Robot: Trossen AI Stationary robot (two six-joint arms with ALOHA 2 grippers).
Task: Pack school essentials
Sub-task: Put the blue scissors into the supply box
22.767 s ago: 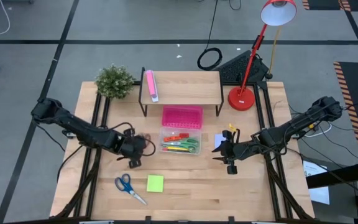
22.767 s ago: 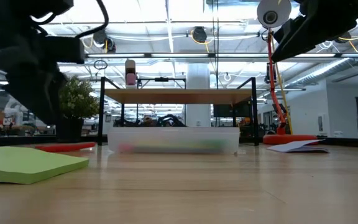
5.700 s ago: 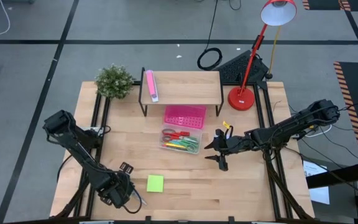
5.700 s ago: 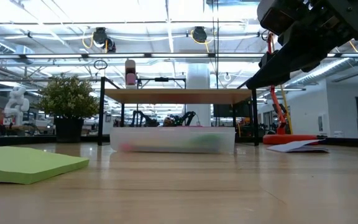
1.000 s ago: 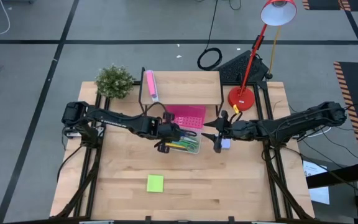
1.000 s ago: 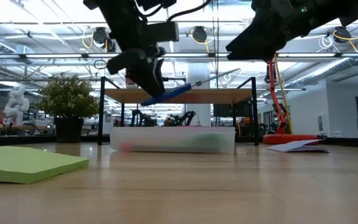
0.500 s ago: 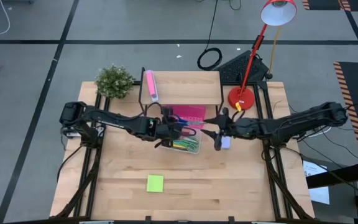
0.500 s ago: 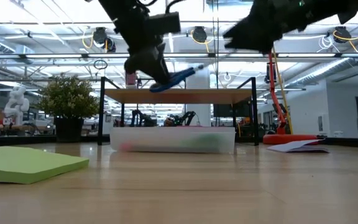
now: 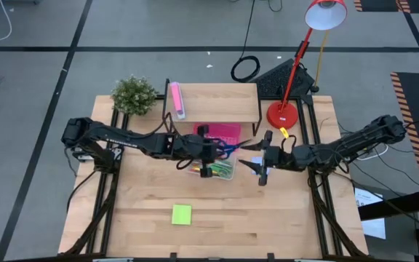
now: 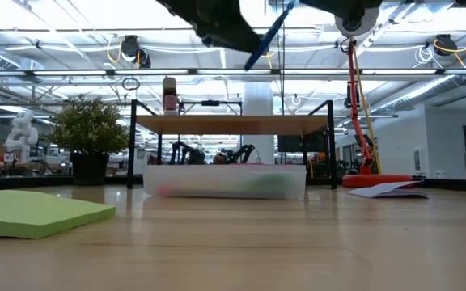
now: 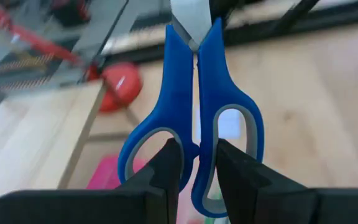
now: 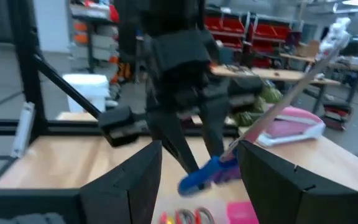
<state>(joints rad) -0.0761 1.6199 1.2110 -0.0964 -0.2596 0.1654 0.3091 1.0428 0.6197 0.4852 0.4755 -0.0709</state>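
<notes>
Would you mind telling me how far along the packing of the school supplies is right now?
Partly done. The clear box already holds red and green scissors and coloured pens. In hand: the left tool is shut on the blue scissors, lifted above the box, with the right tool open just beside it. Still left: the lime-green note pad on the table front and the pale-blue pad under the right tool.

The blue-handled scissors (image 9: 226, 150), which lay at the lower left of the counter, are now gripped in the left hand (image 9: 211, 153) high above the clear box (image 9: 211, 172) at mid-frame. The right hand (image 9: 255, 161) now faces them, just to the right.
</notes>
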